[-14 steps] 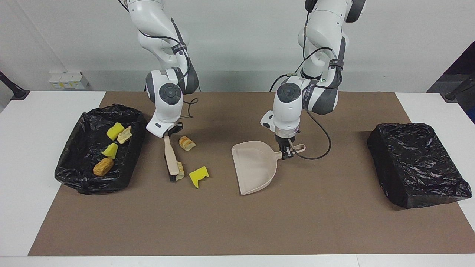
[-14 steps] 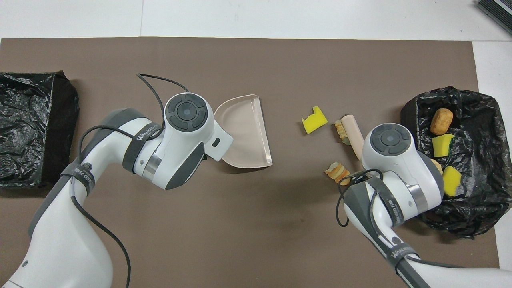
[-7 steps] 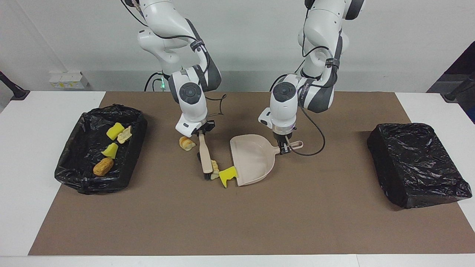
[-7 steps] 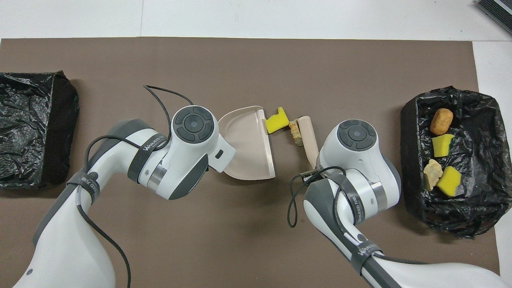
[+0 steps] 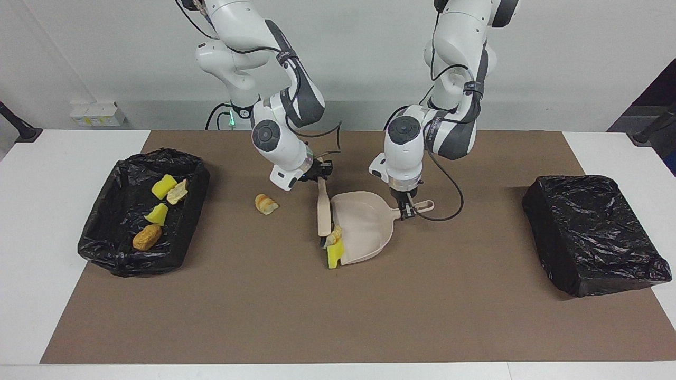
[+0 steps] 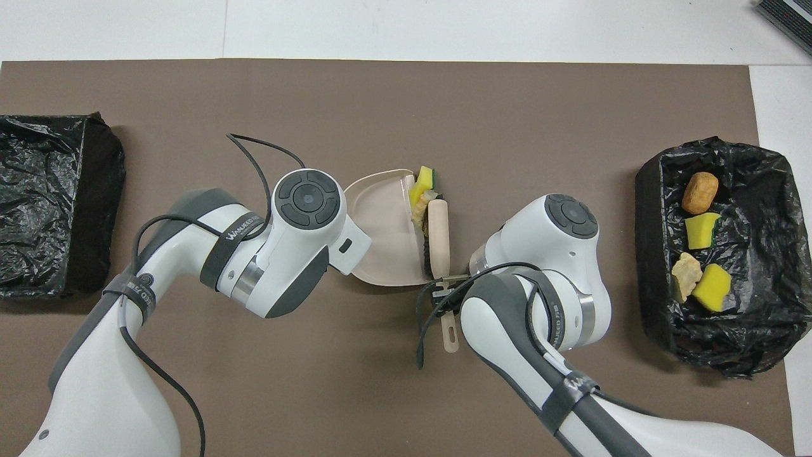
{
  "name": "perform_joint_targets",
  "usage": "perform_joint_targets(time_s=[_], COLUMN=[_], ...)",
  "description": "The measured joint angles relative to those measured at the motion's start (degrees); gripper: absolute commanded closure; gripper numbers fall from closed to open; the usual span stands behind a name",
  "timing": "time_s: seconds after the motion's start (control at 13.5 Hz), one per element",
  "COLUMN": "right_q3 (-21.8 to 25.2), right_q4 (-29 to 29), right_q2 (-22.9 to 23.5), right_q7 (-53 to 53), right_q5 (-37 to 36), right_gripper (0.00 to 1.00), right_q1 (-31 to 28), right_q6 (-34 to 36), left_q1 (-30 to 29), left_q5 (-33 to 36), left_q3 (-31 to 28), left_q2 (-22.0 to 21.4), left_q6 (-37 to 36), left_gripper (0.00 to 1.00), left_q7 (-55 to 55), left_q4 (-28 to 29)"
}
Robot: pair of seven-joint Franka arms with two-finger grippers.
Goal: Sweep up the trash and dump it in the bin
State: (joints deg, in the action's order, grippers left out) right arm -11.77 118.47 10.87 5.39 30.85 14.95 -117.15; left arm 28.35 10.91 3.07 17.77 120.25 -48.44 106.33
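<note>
My right gripper [image 5: 320, 175] is shut on the handle of the beige brush [image 5: 322, 208], whose black bristles rest along the mouth of the beige dustpan [image 5: 367, 227]. A yellow spongy chunk [image 5: 335, 255] and a pale bread-like piece [image 5: 334, 236] of the trash sit pressed at the dustpan's lip, also seen from overhead as the chunk [image 6: 420, 182] beside the brush [image 6: 438, 228]. My left gripper [image 5: 407, 212] is shut on the dustpan's handle. One orange-brown bread piece [image 5: 265, 204] lies alone on the mat toward the right arm's end.
The black-lined bin [image 5: 196, 182] at the right arm's end of the table holds several yellow and bread-like lumps. A second black-bagged box [image 5: 594, 232] stands at the left arm's end. A brown mat [image 5: 338, 316] covers the table.
My right gripper swept the brush across the mat to the dustpan's mouth, pushing the yellow chunk and pale piece along. The orange-brown piece stayed behind. The dustpan shifted slightly toward my base.
</note>
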Motion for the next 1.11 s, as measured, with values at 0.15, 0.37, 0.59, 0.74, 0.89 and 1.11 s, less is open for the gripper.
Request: perform_joint_targets(time_s=[0.15, 0.37, 0.59, 0.74, 0.89, 1.11], right_q3=[-0.5, -0.5, 0.4, 0.5, 0.5, 0.6], right_q4=[-0.8, -1.6, -1.3, -0.7, 1.8, 10.4], right_q2=[-1.6, -7.8, -12.8, -13.1, -14.1, -18.9], right_q7=[0.0, 2.1, 4.6, 8.2, 10.4, 8.3], right_q5=[5.8, 8.6, -2.0, -15.3, -25.6, -33.4], right_gripper=[1.0, 1.0, 1.0, 1.0, 1.0, 1.0], right_q1=[1.2, 1.3, 0.2, -0.9, -1.7, -9.2], right_q6=[0.4, 6.1, 13.5, 17.8, 20.7, 21.1], left_q1=[0.0, 0.0, 0.0, 0.0, 0.2, 2.0], left_q5=[0.0, 0.0, 0.0, 0.0, 0.0, 0.1], left_q3=[0.0, 0.0, 0.0, 0.0, 0.1, 0.1], left_q2=[0.0, -0.1, -0.3, -0.4, -0.5, -0.7], left_q6=[0.0, 0.0, 0.0, 0.0, -0.5, -1.7], left_gripper=[1.0, 1.0, 1.0, 1.0, 1.0, 1.0], left_q7=[0.2, 4.0, 4.9, 5.1, 5.2, 5.7], left_q4=[0.1, 0.1, 0.5, 0.6, 0.6, 0.6])
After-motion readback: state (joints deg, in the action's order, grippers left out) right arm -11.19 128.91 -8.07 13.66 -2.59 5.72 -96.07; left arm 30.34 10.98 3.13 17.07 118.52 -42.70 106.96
